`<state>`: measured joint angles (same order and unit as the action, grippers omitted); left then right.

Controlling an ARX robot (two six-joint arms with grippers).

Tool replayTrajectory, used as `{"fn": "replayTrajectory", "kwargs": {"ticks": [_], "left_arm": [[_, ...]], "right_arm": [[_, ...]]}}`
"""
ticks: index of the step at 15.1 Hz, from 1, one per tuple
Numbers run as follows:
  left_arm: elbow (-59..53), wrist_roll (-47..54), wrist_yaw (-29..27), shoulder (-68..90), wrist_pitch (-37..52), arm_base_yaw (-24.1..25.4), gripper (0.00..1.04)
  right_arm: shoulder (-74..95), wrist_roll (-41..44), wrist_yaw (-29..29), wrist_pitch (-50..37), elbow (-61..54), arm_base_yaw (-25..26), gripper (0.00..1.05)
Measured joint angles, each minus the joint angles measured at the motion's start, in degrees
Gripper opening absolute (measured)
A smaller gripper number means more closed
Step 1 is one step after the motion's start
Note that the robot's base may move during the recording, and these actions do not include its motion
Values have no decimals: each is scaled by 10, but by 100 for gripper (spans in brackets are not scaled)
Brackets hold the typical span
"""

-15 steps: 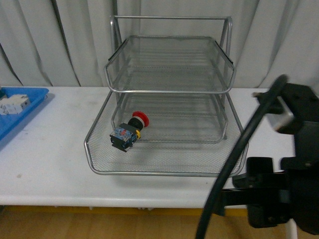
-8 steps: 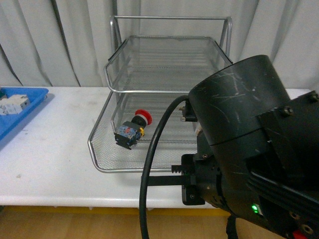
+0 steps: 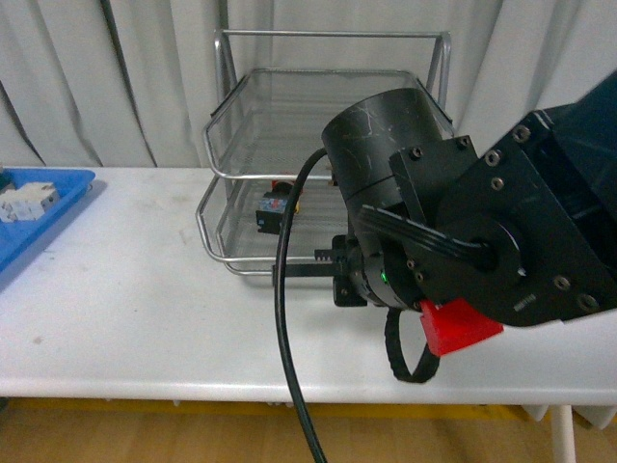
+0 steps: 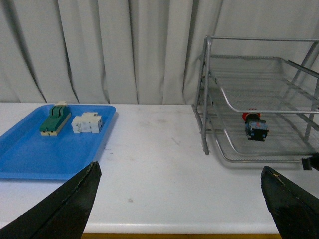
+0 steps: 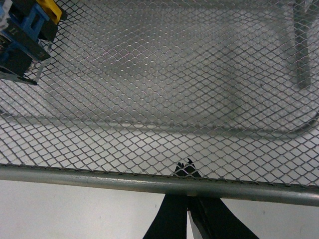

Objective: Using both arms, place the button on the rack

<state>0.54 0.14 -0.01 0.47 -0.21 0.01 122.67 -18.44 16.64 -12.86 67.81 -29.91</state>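
The button lies on its side in the rack's bottom tier — small, hard, light, best gripped by its blocky body. Right tool is pinched on the tier's front rim; left tool is spread wide, empty.

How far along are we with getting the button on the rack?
Done: the button lies on the rack's bottom mesh tray, with nothing gripping it. In hand: the right end effector sits closed against that tray's front rim; the left end effector hangs open and empty over the table. Left: seemingly only pushing the tray the rest of the way in, then backing both arms away.
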Motion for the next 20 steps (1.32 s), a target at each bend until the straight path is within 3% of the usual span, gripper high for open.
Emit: {"fn": "replayTrajectory", "kwargs": {"ticks": [3, 5, 11, 12, 13, 15, 17, 20], "left_arm": [[0, 0, 0, 0, 0, 0, 98], [0, 0, 0, 0, 0, 0, 98], [0, 0, 0, 0, 0, 0, 98], [0, 0, 0, 0, 0, 0, 98], [0, 0, 2, 0, 1, 0, 98], [0, 0, -2, 0, -1, 1, 98], [0, 0, 0, 0, 0, 0, 98], [0, 0, 0, 0, 0, 0, 98]], "right_arm": [[43, 27, 12, -7, 85, 28, 2], [38, 31, 10, -29, 65, 31, 2], [-200, -36, -91, -163, -220, 38, 2], [-225, -49, -90, -163, -246, 42, 10], [-180, 28, 20, -416, -323, 50, 2], [-214, 127, 42, -572, -445, 89, 2], [-326, 166, 9, -618, -497, 130, 2], [-416, 179, -42, -565, -583, 176, 2]]}}
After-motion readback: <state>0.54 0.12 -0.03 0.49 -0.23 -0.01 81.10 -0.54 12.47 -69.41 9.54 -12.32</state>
